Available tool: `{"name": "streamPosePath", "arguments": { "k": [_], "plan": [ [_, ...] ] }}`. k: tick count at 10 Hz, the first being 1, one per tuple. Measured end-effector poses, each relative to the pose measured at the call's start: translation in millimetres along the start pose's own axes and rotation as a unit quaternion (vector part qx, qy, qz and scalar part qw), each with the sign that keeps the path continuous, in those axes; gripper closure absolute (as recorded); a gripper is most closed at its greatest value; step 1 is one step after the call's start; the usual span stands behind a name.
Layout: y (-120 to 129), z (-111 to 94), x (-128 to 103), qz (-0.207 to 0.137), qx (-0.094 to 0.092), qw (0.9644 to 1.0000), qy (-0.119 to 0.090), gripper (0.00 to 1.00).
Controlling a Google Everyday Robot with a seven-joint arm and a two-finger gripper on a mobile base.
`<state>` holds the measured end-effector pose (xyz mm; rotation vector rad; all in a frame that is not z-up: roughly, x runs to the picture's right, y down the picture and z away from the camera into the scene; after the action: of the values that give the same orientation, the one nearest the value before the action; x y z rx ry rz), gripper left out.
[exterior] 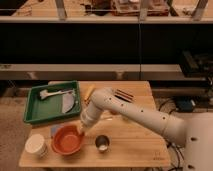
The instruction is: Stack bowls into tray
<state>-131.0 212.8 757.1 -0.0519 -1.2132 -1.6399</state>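
**Desk:** What do you have on the feed, biggest things first?

**Me:** I see a wooden table filling the lower middle of the frame, with dark shelving behind it. My white arm reaches in from the lower right and slants down toward lower left. In the left centre of the frame sits the green tray, with a grey bowl-like piece leaning at its right side and a pale utensil lying along its far edge.

**Desk:** And the bowls?

**Me:** The orange bowl stands upright on the table at lower left, in front of the tray and outside it. I can't pick out the maroon one with any certainty.

**Desk:** Gripper?

**Me:** The gripper is at the orange bowl's right rim, touching or just over it. I can't tell how it stands on the rim.

**Desk:** Smaller items?

**Me:** A white cup sits just left of the orange bowl, a small steel cup just right of it. Near the table's far edge lie a yellowish object and a dark striped item.
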Motion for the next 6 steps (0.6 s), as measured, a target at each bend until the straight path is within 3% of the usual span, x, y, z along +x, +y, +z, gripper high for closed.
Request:
{"name": "streamPosePath", "arguments": {
  "k": [6],
  "plan": [
    [-13, 12, 4, -0.016, 0.007, 0.9996, -0.023, 0.20]
  ]
}}
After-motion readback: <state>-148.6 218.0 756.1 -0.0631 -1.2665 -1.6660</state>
